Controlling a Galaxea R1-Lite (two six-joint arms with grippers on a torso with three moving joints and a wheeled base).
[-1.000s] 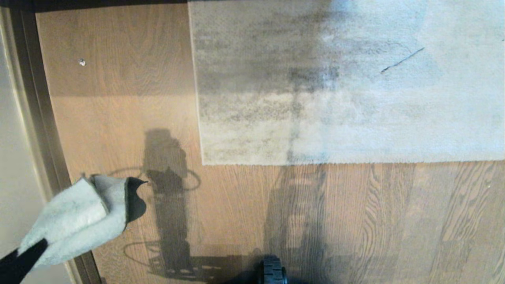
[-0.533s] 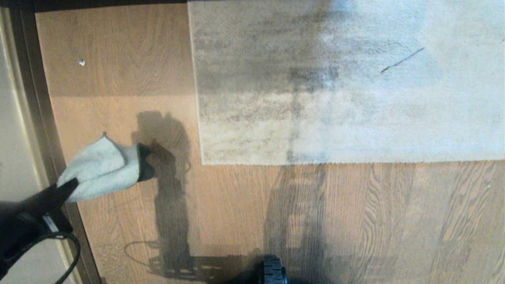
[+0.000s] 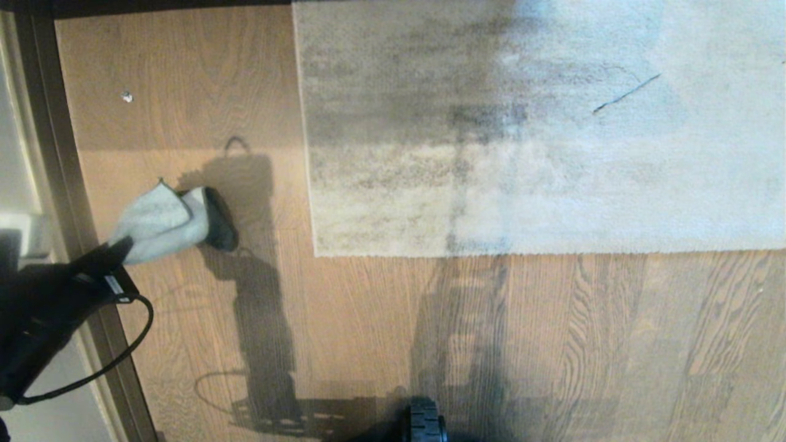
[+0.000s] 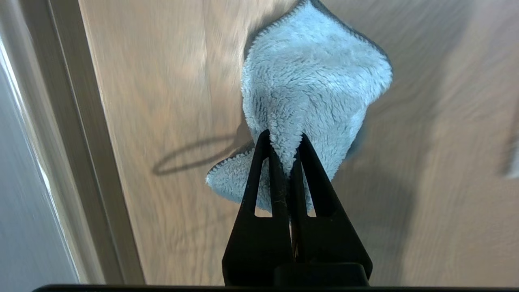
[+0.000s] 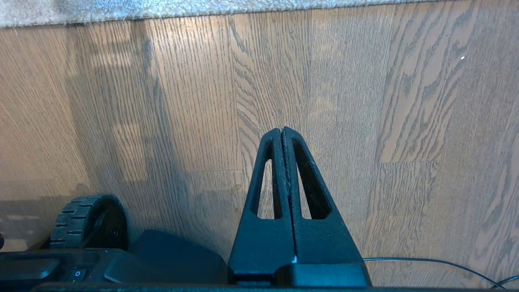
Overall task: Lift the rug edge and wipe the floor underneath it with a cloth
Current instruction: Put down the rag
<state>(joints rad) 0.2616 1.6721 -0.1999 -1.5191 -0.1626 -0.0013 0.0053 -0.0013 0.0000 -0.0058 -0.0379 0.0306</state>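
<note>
We've got the cloth (image 3: 161, 224) pinched in the left gripper (image 3: 123, 248) jaws, above the floor (image 3: 368, 344) near the skirting. Right gripper (image 5: 282, 134) jaws closed, empty. Rug edge (image 3: 491, 252) lies flat; lift & wipe not yet done.

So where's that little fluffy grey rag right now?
The small fluffy pale grey rag hangs pinched in the left gripper, left of the rug corner.

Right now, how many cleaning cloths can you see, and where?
1. The small pale grey-white fleecy cloth is pinched in the left end effector, above the light brown wood-plank floor, left of the flat pale grey mottled rug. Others may be out of view.
</note>
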